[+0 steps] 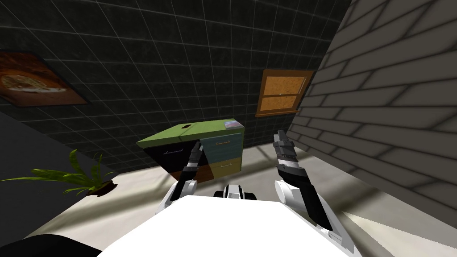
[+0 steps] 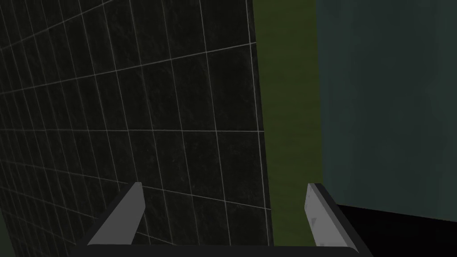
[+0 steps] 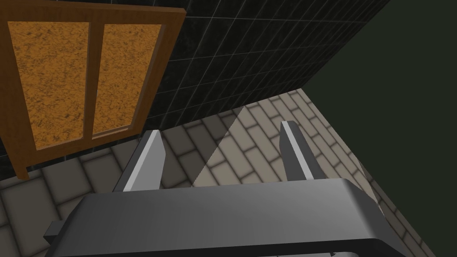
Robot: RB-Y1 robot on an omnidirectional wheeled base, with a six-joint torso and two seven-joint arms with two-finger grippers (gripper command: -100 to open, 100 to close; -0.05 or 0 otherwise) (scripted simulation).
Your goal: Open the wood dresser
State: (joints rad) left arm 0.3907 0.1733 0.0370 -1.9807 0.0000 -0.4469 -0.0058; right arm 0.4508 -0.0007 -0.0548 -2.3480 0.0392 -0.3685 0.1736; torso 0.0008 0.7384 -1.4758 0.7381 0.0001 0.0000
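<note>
The dresser [image 1: 196, 134] stands against the dark tiled wall, with an olive-green top, a black drawer front, a teal drawer [image 1: 223, 147], a yellowish one and a brown one below. My left gripper [image 1: 197, 149] is raised in front of it, at the seam between the black and teal fronts, just under the top edge. Its fingers [image 2: 129, 214] are open with nothing between them; the green edge [image 2: 285, 111] and teal front [image 2: 384, 102] lie just past them. My right gripper [image 1: 280, 135] is held up to the right of the dresser, open and empty.
A grey brick wall [image 1: 392, 111] runs close along my right. A wooden-framed window [image 1: 282, 92] sits in the back wall beside the dresser. A potted plant [image 1: 85, 176] stands on the floor to the left. A framed picture [image 1: 31, 80] hangs high on the left.
</note>
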